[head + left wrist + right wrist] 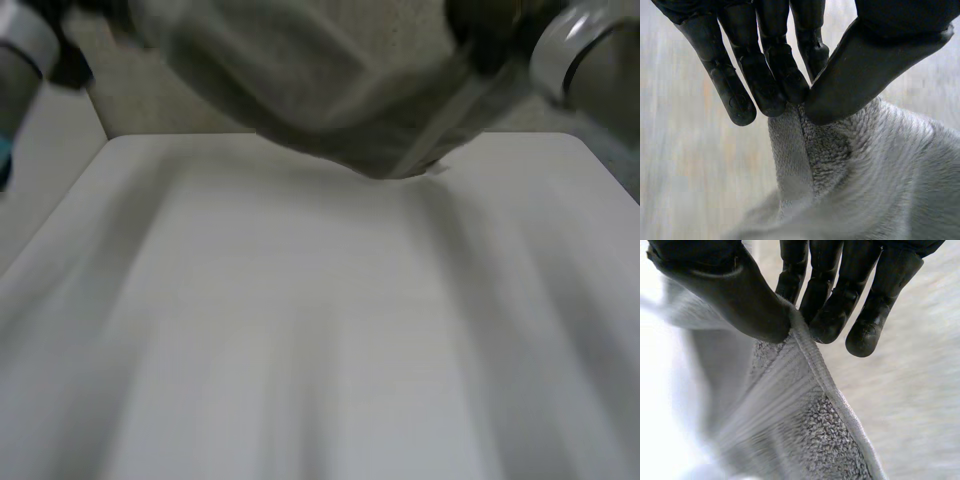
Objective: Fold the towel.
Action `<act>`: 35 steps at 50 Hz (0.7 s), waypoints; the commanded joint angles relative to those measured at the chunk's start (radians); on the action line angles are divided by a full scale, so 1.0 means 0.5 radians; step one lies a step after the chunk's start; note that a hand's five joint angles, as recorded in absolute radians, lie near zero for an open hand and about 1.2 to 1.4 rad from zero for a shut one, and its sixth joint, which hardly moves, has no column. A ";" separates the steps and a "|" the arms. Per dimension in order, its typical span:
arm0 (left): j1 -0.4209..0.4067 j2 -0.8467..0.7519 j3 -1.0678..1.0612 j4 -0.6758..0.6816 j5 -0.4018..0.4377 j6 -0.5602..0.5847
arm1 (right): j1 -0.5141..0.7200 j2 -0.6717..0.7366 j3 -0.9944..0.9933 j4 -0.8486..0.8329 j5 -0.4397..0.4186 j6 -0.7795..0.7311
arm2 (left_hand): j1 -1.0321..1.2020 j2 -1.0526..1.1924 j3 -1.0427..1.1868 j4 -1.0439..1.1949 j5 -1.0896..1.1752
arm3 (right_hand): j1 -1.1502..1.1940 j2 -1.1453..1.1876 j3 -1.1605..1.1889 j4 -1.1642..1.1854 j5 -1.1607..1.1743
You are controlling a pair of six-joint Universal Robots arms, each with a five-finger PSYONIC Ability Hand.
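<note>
We hold the towel (330,90) up in the air between both hands, over the far edge of the table (320,330). In the head view its long axis runs side to side, from the left arm (20,70) across to the right arm (580,50). It sags in the middle, and its lowest fold hangs right of centre, close above the table's far edge; we cannot tell whether it touches. The white table top spreads wide towards us below the cloth, with its left edge and rounded far corners in sight. Our left hand (765,75) pinches a bunched corner of the towel between thumb and fingertips. Our right hand (740,300) is clamped the same way on the stitched hem, which runs straight away from the fingers
</note>
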 commanded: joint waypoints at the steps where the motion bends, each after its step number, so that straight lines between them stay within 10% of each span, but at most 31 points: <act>1: 0.112 0.024 -0.982 0.147 0.229 0.129 | -0.073 -0.096 0.985 0.042 -0.322 -0.252 | 0.266 0.097 0.183 0.070 0.190 | 0.153 0.184 0.108 0.119 0.121; 15: 0.351 0.324 -1.907 0.150 0.331 0.988 | -0.254 -0.675 2.225 -0.479 -0.343 -0.403 | 0.266 0.097 0.183 0.070 0.190 | 0.153 0.184 0.108 0.119 0.121; 19: 0.379 0.425 -2.008 0.147 0.334 1.038 | -0.279 -0.801 2.403 -0.528 -0.356 -0.406 | 0.266 0.097 0.183 0.070 0.190 | 0.153 0.184 0.108 0.119 0.121; 25: 0.425 0.582 -2.082 0.150 0.334 1.050 | -0.313 -0.961 2.643 -0.596 -0.432 -0.409 | -0.917 -1.086 -1.000 -1.113 -0.993 | 0.153 0.184 0.108 0.119 0.121; 35: 0.425 0.683 -1.972 0.153 0.334 1.044 | -0.457 -1.047 2.769 -0.639 -0.451 -0.409 | -1.183 -1.352 -1.266 -1.379 -1.259 | 0.153 0.184 0.108 0.119 0.121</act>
